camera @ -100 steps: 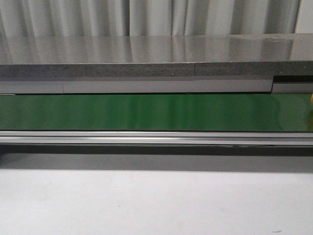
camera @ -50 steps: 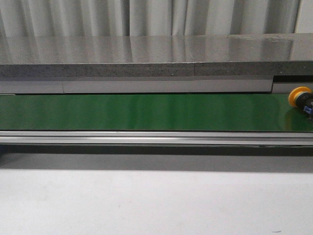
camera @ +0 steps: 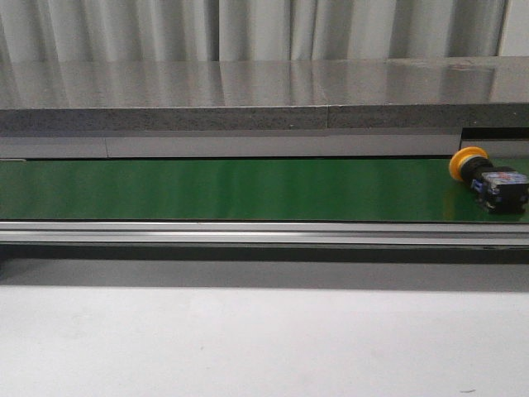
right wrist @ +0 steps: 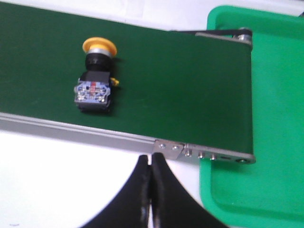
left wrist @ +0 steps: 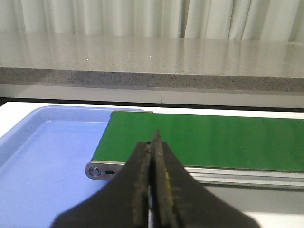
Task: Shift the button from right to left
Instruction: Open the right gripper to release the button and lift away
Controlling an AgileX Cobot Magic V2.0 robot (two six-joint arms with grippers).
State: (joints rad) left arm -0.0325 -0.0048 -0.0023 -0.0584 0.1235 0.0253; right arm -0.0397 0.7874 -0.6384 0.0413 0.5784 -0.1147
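The button [camera: 488,178], with its orange-yellow cap and black blocky body, lies on its side on the green conveyor belt [camera: 248,188] at the far right. It also shows in the right wrist view [right wrist: 95,78], cap pointing away from my fingers. My right gripper [right wrist: 151,161] is shut and empty over the white table, just short of the belt's metal rail and apart from the button. My left gripper [left wrist: 155,142] is shut and empty, above the belt's other end. Neither gripper shows in the front view.
A blue tray [left wrist: 42,161] sits under the belt's left end. A green tray [right wrist: 266,142] sits under its right end. A grey stone counter [camera: 248,95] runs behind the belt. A metal rail [camera: 248,232] borders the belt's near side.
The button has come into the front view from the right edge and moved left along the belt. A second ago it was barely visible at the edge.
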